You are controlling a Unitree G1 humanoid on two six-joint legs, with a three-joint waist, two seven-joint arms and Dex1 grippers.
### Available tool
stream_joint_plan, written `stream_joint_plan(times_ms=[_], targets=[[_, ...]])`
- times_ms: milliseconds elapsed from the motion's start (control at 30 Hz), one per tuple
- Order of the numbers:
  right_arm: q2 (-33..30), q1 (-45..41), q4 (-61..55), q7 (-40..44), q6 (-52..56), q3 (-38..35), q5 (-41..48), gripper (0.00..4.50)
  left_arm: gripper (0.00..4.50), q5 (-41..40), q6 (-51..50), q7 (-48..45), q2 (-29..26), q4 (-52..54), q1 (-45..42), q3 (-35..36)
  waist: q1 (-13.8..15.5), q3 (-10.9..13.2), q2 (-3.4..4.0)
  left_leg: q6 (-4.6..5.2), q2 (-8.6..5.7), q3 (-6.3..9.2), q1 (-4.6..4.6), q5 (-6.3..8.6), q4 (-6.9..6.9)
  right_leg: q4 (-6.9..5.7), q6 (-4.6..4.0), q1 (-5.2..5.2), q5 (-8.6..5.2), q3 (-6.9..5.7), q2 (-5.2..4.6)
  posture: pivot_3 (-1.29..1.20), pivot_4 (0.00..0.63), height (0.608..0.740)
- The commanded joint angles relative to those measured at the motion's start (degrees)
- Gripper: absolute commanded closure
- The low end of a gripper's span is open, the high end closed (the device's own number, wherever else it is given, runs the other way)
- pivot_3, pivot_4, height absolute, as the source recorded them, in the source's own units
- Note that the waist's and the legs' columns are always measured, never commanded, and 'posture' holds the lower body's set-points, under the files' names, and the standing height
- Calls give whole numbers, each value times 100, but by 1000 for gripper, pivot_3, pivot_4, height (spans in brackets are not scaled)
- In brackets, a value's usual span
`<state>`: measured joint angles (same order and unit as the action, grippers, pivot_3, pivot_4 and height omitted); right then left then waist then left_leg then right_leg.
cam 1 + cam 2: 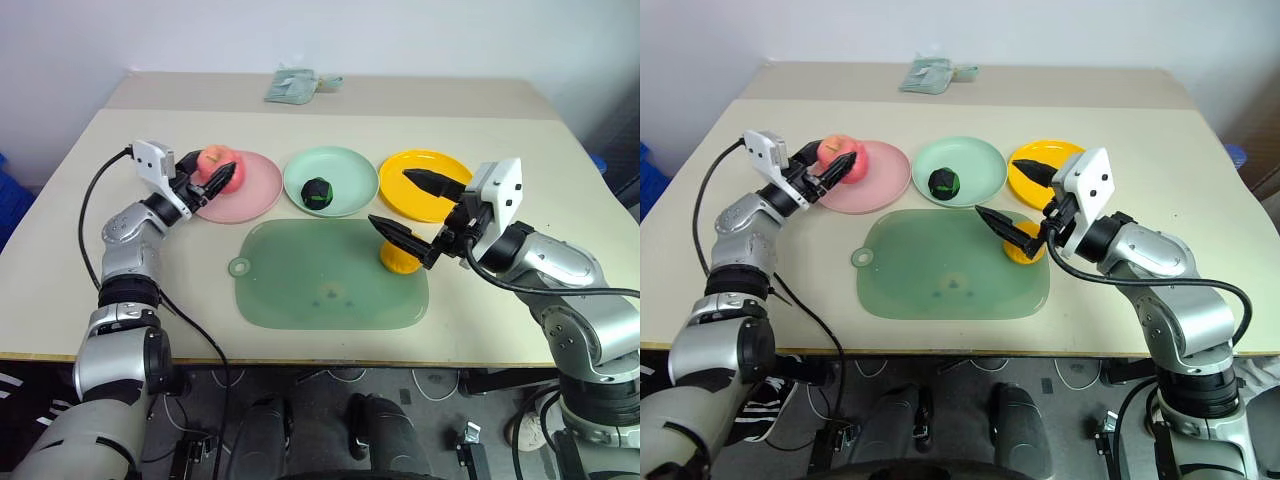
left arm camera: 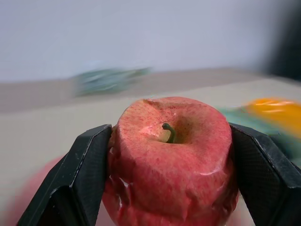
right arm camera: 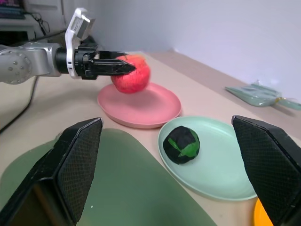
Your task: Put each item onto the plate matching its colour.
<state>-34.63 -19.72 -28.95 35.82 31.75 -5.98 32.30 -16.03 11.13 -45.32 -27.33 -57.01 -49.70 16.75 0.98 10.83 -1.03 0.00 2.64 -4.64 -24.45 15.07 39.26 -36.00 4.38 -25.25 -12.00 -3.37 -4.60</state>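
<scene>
step: your left gripper (image 1: pixel 222 178) is pinching the apple (image 1: pixel 212 160) above the pink plate (image 1: pixel 250 190), upper left.
next: lower it, let go.
right gripper (image 1: pixel 408 210): spread, empty.

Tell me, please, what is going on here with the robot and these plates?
The robot is sorting toy foods onto plates of matching colour. Its left gripper has its fingers shut on the apple, held over the pink plate. The dark green lump already lies on the green plate. The right gripper is open, with the yellow fruit beside its lower finger, on the edge of the green mat; the yellow plate has no fruit on it.
</scene>
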Motion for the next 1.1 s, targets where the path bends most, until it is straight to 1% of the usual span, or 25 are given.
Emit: stream_joint_plan(times_ms=[33, 133, 200, 233, 400, 467, 533, 600, 633, 700, 767, 867, 967, 1100], targets=[[-25, -160, 9, 95, -168, -52, -13, 0, 1271, 161, 471, 414, 21, -406, -369, 18, -4, 0, 0, 0, -2, -1, -1, 0, 0, 0, 0, 0, 0, 0, -1, 0, 150, 740], [-22, -187, 23, 132, -173, -37, -24, 0, 1271, 149, 541, 447, 104, -694, -473, 45, -23, 0, 0, 0, -2, -4, 1, 0, 0, -2, 2, 0, 1, 0, -2, 0, 150, 740], [-24, -179, -1, 140, -162, -43, -22, 0, 261, 183, 617, 494, 121, -777, -498, 38, -30, 0, 0, 0, 1, -5, 4, 0, -1, -4, 2, 0, 1, -1, 2, 0, 150, 740], [-31, -164, -17, 135, -149, -53, -24, 0, 33, 186, 634, 467, 131, -799, -509, 32, -42, 0, 0, 0, 3, -4, 4, 0, -1, -4, 2, -2, 1, -1, 3, 0, 150, 740], [-126, -49, -54, 76, 18, -45, -86, 0, 33, -3, 795, -104, 121, -645, -491, 99, -40, 0, 0, 0, 6, -8, 4, 0, -2, -7, 1, -4, 1, -1, 5, 0, 150, 740], [-165, -18, 26, -33, 267, 28, -153, 0, 33, -272, 711, -740, 62, -438, -472, 193, -38, 0, 0, 0, 6, -9, 4, 0, -2, -6, 1, -4, 1, 0, 4, 0, 150, 740], [-219, 0, 125, -78, 351, 196, -361, 0, 33, -712, 263, -1621, -3, -163, -459, 338, -37, 0, 0, 0, 6, -9, 4, 0, -2, -6, 0, -4, 1, 0, 4, 0, 150, 740], [-214, -22, 265, -194, 452, 451, -629, 0, 33, -1283, -886, -2775, -176, 464, -248, 339, -42, 0, 0, 0, 6, -9, 4, 0, -2, -6, -1, -5, 0, 0, 4, 0, 150, 740], [-175, -73, 361, -256, 466, 522, -720, 0, 33, -1565, -1457, -3405, -281, 1004, 14, 218, -76, -1, 0, 0, 6, -8, 3, 0, -2, -6, -1, -5, 0, 0, 4, 0, 150, 740], [-120, -152, 541, -326, 488, 608, -843, 0, 33, -1942, -2505, -3990, -470, 1922, 475, -4, -145, -1, 2, 0, 7, -10, 5, 0, -5, -8, -2, -6, 0, 3, 4, 0, 150, 740], [-173, -198, 801, -362, 580, 801, -1089, 0, 33, -2009, -3151, -4170, -654, 2689, 882, -303, -171, -1, 3, -1, 6, -8, 5, 0, -6, -11, -1, -6, 0, 3, 4, 0, 150, 740], [-176, -222, 1143, -314, 843, 995, -1231, 0, 33, -1929, -3320, -4253, -734, 3374, 1287, -569, -151, -1, 2, -3, 6, -4, 8, -2, -4, -13, -3, -5, -1, 3, 5, 0, 150, 740], [47, -337, 1443, -430, 1099, 841, -1122, 0, 33, -1999, -3349, -4205, -689, 3640, 1439, -562, -148, -1, 2, -4, 6, 0, 6, -3, -2, -10, -9, -3, -5, 3, 4, 0, 150, 740], [-32, -255, 1533, -247, 1366, 971, -1143, 0, 33, -1988, -3429, -4208, -711, 3799, 1518, -625, -159, -1, 3, -4, 6, 0, 5, -2, -4, -10, -6, -5, -3, 3, 4, 0, 150, 740]])
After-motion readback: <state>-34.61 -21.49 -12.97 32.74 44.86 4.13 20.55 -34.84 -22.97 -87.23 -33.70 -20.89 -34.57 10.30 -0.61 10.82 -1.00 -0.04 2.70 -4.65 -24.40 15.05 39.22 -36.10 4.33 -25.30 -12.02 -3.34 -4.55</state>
